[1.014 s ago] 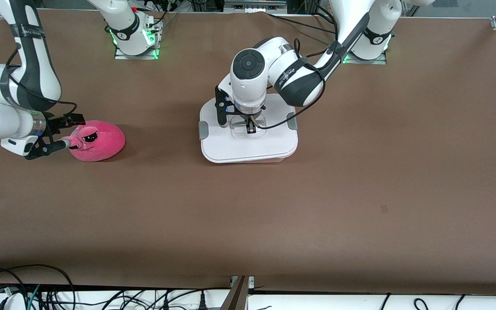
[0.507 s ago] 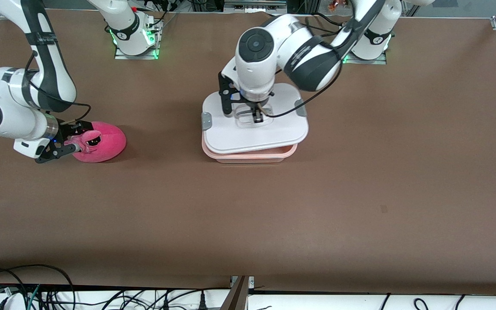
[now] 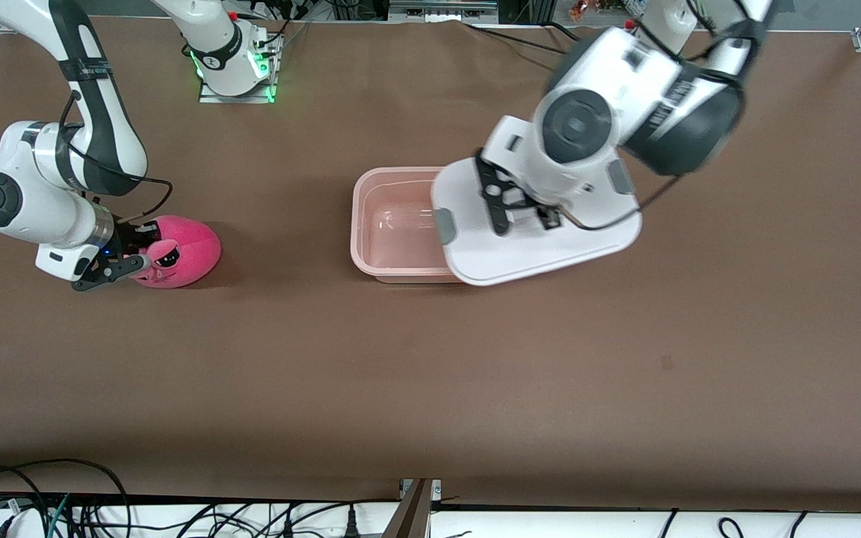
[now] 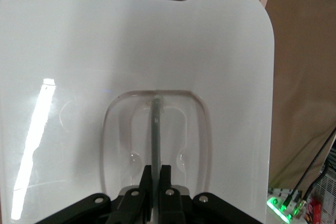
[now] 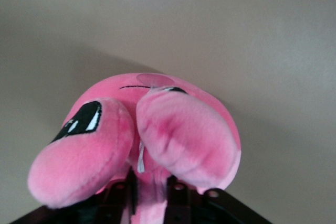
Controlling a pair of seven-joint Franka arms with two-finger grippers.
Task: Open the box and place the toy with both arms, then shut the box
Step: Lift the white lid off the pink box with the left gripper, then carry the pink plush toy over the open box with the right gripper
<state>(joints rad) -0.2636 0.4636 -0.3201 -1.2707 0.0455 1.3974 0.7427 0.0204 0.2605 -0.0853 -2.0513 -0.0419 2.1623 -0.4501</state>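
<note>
One box (image 3: 393, 228), one lid (image 3: 539, 235), one toy (image 3: 176, 252) on the brown surface (image 3: 430, 373). The left end effector (image 3: 524, 213), clamped on the lid's handle (image 4: 155, 129), has swung the lid off toward its own end, baring the tub. The right end effector (image 3: 128, 254) pinches the toy's snout (image 5: 184, 135), a grip only its wrist view shows, and is still closing.
</note>
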